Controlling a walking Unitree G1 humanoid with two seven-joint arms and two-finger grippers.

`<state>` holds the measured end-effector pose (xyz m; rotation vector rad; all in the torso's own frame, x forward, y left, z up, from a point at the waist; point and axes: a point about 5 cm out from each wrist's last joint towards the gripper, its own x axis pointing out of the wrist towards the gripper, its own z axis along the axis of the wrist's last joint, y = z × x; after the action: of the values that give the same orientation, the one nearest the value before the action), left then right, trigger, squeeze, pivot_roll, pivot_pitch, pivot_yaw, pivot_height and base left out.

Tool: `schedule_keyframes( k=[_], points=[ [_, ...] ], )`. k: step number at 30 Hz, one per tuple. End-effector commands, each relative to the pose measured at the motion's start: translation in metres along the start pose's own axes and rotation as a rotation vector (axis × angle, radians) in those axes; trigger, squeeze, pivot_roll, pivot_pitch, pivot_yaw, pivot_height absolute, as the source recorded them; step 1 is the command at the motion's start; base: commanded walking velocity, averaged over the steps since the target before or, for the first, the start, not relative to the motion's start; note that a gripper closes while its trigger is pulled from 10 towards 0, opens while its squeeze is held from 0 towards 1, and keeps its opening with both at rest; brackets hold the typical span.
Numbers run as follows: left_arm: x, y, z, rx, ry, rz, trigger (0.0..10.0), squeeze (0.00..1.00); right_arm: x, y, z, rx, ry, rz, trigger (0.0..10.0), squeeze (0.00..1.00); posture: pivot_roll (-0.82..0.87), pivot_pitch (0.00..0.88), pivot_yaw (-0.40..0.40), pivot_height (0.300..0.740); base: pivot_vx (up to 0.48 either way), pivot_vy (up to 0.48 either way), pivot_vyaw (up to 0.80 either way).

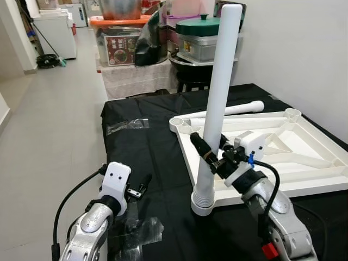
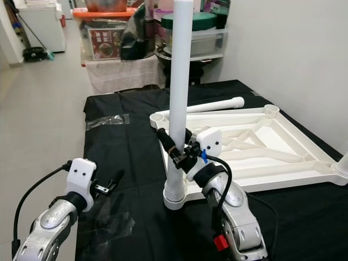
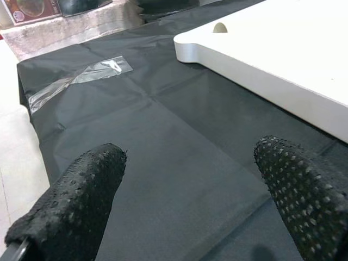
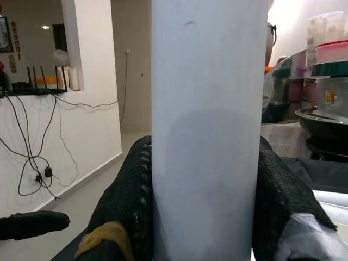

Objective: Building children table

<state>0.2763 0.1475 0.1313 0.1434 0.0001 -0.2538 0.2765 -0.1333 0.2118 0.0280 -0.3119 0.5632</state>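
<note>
Clamping my right gripper on the upright table leg, axis vertical in the tabletop corner socket; my left gripper is idling unclenched, farther away.

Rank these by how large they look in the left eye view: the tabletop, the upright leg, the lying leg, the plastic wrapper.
1. Tabletop
2. Upright leg, held by the right gripper
3. Lying leg and plastic wrapper: look alike, and the lying leg is partly hidden, so unranked.

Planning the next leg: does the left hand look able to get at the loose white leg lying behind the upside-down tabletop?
Probably not: the loose white leg lies beyond the tabletop, far from the left hand.
</note>
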Motion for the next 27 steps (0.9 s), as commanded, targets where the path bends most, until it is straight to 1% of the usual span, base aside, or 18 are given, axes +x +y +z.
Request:
schedule_keyframes(
  k=[1,9,11,12,14,16,17,19,22,23,24,25,26,27],
  points=[
    [-0.001,-0.001,-0.006,0.002,0.022,-0.006,10.0,0.0,-0.003,-0.004,0.002,-0.011,-0.013,-0.015,0.0,0.0,0.02,0.0,-0.012,0.74,0.0,0.0,0.0],
    [0.0,-0.001,-0.006,0.005,0.021,-0.007,10.0,0.0,-0.003,-0.006,0.004,-0.011,-0.02,-0.023,0.0,0.0,0.02,0.0,-0.012,0.74,0.0,0.0,0.0],
    [0.001,-0.002,-0.002,-0.01,-0.002,-0.027,10.0,0.0,0.006,-0.017,0.019,0.001,-0.088,-0.096,0.0,0.0,0.02,0.0,-0.01,0.74,0.0,0.0,0.0],
    [0.001,-0.002,-0.002,-0.01,-0.002,-0.027,10.0,0.0,0.006,-0.017,0.019,0.001,-0.088,-0.096,0.0,0.0,0.02,0.0,-0.01,0.74,0.0,0.0,0.0],
    [0.001,-0.004,0.002,-0.024,-0.028,-0.057,10.0,0.0,0.013,-0.023,0.034,0.006,-0.149,-0.131,0.0,0.0,0.02,0.0,-0.009,0.74,0.0,0.0,0.0],
    [0.0,-0.006,0.004,-0.03,-0.04,-0.074,10.0,0.0,0.018,-0.026,0.045,0.0,-0.188,-0.133,0.0,0.0,0.02,0.0,-0.008,0.74,0.0,0.0,0.0],
    [0.0,-0.006,0.004,-0.03,-0.04,-0.074,10.0,0.0,0.018,-0.026,0.045,0.0,-0.188,-0.133,0.0,0.0,0.02,0.0,-0.008,0.74,0.0,0.0,0.0],
    [0.0,-0.007,0.005,-0.033,-0.045,-0.084,10.0,0.0,0.022,-0.028,0.055,-0.003,-0.22,-0.131,0.0,0.0,0.03,0.0,-0.009,0.74,0.0,0.0,0.0],
    [0.0,-0.007,0.006,-0.037,-0.052,-0.092,10.0,0.0,0.024,-0.029,0.06,-0.001,-0.236,-0.13,0.0,0.0,0.03,0.0,-0.009,0.74,0.0,0.0,0.0],
    [0.0,-0.01,0.014,-0.105,-0.096,-0.129,10.0,0.0,0.028,-0.03,0.065,0.027,-0.263,-0.14,0.0,0.0,0.03,0.0,-0.009,0.74,0.0,0.0,0.0],
    [0.0,-0.01,0.014,-0.105,-0.096,-0.129,10.0,0.0,0.028,-0.03,0.065,0.027,-0.263,-0.14,0.0,0.0,0.03,0.0,-0.009,0.74,0.0,0.0,0.0],
    [0.0,-0.01,0.022,-0.199,-0.129,-0.159,10.0,0.0,0.032,-0.031,0.062,0.076,-0.269,-0.163,0.0,0.0,0.04,0.0,-0.012,0.74,0.0,0.0,0.0],
    [0.0,-0.01,0.022,-0.199,-0.129,-0.159,10.0,0.0,0.032,-0.031,0.062,0.076,-0.269,-0.163,0.0,0.0,0.04,0.0,-0.012,0.74,0.0,0.0,0.0],
    [0.0,-0.011,0.027,-0.263,-0.152,-0.181,10.0,0.0,0.034,-0.031,0.06,0.111,-0.27,-0.18,0.0,0.0,0.04,0.0,-0.012,0.74,0.0,0.0,0.0]
  ],
)
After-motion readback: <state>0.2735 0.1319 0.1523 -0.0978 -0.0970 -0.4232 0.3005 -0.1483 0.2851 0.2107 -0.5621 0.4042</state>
